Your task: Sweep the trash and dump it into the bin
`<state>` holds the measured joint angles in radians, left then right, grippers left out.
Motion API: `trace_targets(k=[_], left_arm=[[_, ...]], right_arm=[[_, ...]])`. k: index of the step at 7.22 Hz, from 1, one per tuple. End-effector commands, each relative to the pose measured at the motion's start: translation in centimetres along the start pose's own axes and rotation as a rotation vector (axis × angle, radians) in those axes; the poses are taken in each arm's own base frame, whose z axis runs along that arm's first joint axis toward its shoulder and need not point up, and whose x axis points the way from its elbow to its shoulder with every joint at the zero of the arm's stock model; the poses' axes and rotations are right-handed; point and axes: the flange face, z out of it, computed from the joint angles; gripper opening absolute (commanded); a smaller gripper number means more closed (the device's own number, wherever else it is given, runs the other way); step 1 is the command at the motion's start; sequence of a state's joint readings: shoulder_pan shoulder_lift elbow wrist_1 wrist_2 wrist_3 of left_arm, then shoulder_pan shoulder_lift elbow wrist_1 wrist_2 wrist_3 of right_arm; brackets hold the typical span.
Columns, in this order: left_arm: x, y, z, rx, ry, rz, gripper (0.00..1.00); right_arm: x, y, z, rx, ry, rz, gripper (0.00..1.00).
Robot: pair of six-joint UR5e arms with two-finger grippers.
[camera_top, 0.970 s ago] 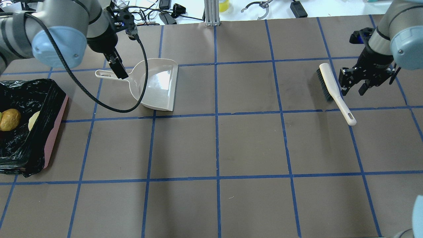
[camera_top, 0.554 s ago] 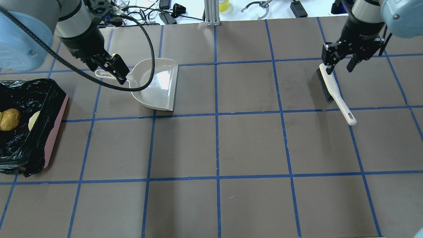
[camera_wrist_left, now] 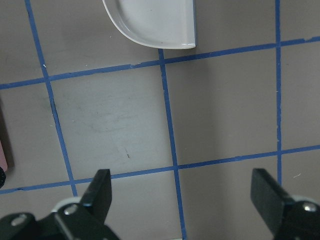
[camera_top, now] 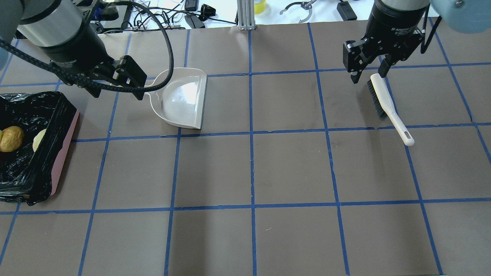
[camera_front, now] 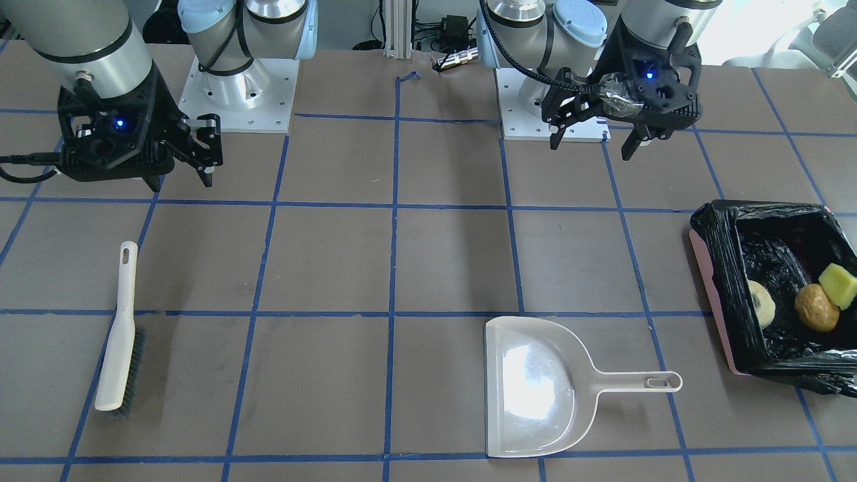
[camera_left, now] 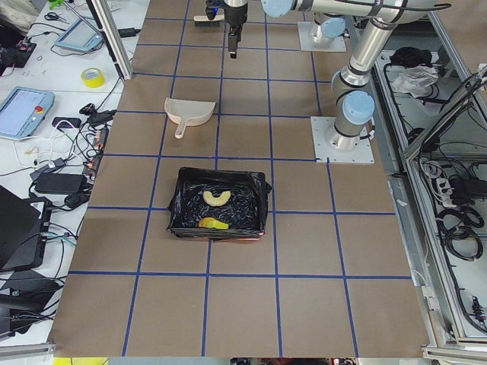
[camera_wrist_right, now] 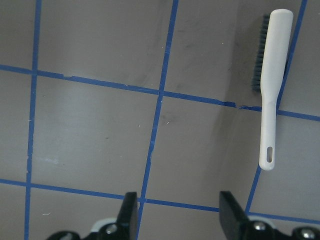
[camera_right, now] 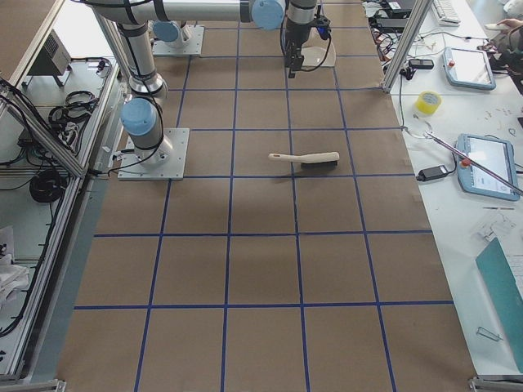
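You'll see the black-lined pink bin (camera_front: 726, 268) at the front view's right edge, upright. Orange-brown lump (camera_front: 816, 307), cream crescent (camera_front: 762, 304) and yellow-green wedge (camera_front: 839, 286) lie inside, close together.

The beige dustpan (camera_front: 535, 395) is lying flat on the brown table (camera_front: 335, 261), handle sticking out sideways. The white brush (camera_front: 117, 335) with dark bristles lies well apart from it, a few squares over in the blue tape grid (camera_front: 393, 268). Off the table's edge there's bench clutter: a yellow tape roll (camera_left: 93, 77), a tablet (camera_left: 25, 110) and tangled cables (camera_top: 177, 16).
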<state>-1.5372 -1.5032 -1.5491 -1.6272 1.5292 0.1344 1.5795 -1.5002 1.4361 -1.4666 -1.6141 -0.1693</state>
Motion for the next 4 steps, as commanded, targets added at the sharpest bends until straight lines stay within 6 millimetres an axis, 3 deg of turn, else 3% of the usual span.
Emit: trace_targets(k=[1, 4], left_arm=[[-0.79, -0.64, -1.39, 0.081, -0.064, -0.037, 1.0], [-0.81, -0.62, -0.5, 0.063, -0.11, -0.04, 1.0]], right_arm=[[-0.57, 0.67, -1.23, 0.05, 0.008, -0.012, 0.96], [-0.59, 0.36, -1.43, 0.076, 0.003, 0.04, 1.0]])
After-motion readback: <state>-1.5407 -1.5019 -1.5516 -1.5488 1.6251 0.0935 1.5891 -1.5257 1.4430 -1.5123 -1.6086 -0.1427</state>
